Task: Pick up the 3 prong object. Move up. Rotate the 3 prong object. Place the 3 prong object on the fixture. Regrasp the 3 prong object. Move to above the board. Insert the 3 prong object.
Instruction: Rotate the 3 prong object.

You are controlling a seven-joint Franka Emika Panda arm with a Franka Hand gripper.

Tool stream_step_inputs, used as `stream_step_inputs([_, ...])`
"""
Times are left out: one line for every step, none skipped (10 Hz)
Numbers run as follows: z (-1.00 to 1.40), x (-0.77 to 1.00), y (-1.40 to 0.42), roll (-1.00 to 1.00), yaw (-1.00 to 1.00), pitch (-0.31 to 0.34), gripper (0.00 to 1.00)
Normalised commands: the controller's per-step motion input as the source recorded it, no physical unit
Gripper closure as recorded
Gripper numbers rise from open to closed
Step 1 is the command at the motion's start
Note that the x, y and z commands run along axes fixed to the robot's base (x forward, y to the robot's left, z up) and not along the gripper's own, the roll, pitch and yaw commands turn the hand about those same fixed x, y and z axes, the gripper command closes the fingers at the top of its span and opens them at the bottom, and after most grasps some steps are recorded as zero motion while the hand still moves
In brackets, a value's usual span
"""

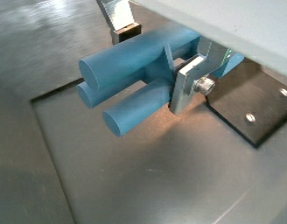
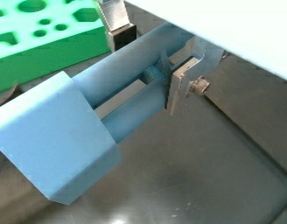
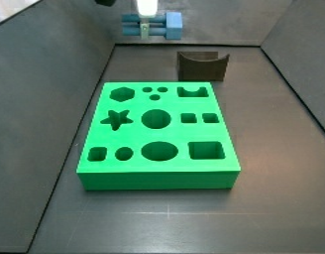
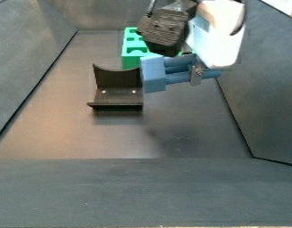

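The hand [image 4: 184,71] hangs in the air above the grey worktop [image 4: 173,134], right of centre in the upper half of a side view, and its two silver fingers [image 1: 185,79] are closed on the blue three-pronged piece [image 4: 166,74]. The piece is clear of every surface. In a wrist view its three round prongs [image 1: 134,74] lie level and stick out sideways from the fingers; its flat blue end fills the lower left of the other wrist view.

Judging from this, the pick-up and the lift are done. Whether the turning of the piece is finished I cannot tell. The piece is not yet on the dark notched block [image 4: 114,87], which stands empty just left of the hand in that side view, and near the top, right of centre, in the other [image 3: 202,65]. Left to do, then: setting the piece on the block, taking a new grip, carrying it over the green board [image 3: 159,134] and pushing it in. The board sits mid-frame, well apart from the hand, with all its cut-outs empty.

Counted: one hand, one three-pronged piece with three prongs, one block, one board.
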Motion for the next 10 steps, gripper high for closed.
stream_step_inputs([-0.01,0.0,0.01,0.0,-1.0,-0.002,1.0])
stream_step_inputs([-0.01,0.0,0.01,0.0,-1.0,-0.002,1.0])
stream_step_inputs([-0.01,0.0,0.01,0.0,-1.0,-0.002,1.0])
stream_step_inputs([-0.01,0.0,0.01,0.0,-1.0,-0.002,1.0])
stream_step_inputs([-0.01,0.0,0.01,0.0,-1.0,-0.002,1.0])
stream_step_inputs([-0.01,0.0,0.01,0.0,-1.0,-0.002,1.0])
stream_step_inputs([-0.01,0.0,0.01,0.0,-1.0,-0.002,1.0])
stream_step_inputs([-0.01,0.0,0.01,0.0,-1.0,-0.002,1.0])
stream_step_inputs([-0.01,0.0,0.01,0.0,-1.0,-0.002,1.0])
stream_step_inputs([-0.01,0.0,0.01,0.0,-1.0,-0.002,1.0])
